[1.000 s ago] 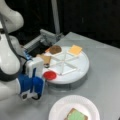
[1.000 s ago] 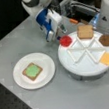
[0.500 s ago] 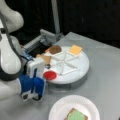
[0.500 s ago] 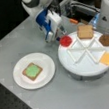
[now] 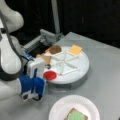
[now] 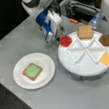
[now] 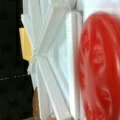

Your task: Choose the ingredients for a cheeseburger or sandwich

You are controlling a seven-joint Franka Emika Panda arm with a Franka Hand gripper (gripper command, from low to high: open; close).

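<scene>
Here the hand (image 6: 60,35) hangs just over the red disc (image 6: 65,40) in the edge compartment of the white divided tray (image 6: 85,67); its fingers are spread. Off-centre, it could strike the divider or push the disc off the rim. The toast with green leaf (image 6: 32,71) sits on the paper plate (image 6: 46,61).

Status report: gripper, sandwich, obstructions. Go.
Gripper at red disc on divided tray. Toast square with green leaf blob on paper plate. Nothing in the way.
</scene>
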